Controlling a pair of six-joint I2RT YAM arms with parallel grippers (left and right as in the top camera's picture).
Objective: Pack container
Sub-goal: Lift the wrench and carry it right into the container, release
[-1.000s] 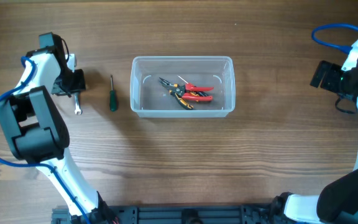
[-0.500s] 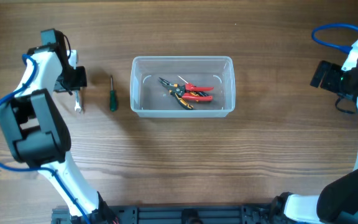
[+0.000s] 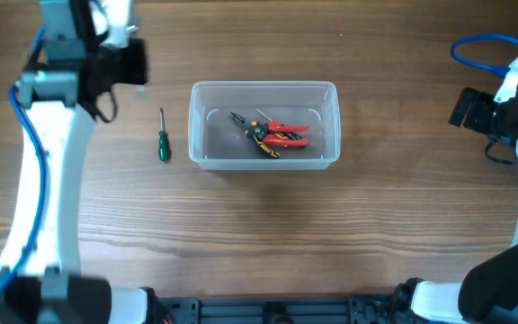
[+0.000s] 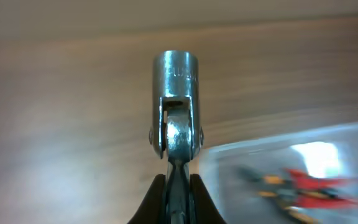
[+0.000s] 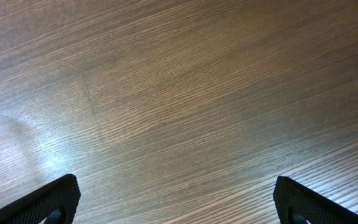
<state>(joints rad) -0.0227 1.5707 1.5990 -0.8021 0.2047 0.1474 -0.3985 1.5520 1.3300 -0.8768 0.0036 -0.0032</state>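
My left hand point(image 4: 178, 198) is clamped on the wrench point(image 4: 175, 106) shaft. Right hand point(image 5: 176, 202) is wide, empty. Container point(image 3: 264, 87) sits mid surface point(image 3: 259, 234), pliers point(image 3: 272, 135) inside. It looks light, thin-walled, likely to slide if bumped. Grip it by the thick rim.

The container point(image 3: 263, 87) sits mid-tabletop point(image 3: 331, 234) with pliers point(image 3: 272, 135) in it. I see a screwdriver point(image 3: 163, 142) just left of it, and farther left a wrench point(image 4: 174, 118) between my left fingers point(image 4: 156, 204), above the tabletop.
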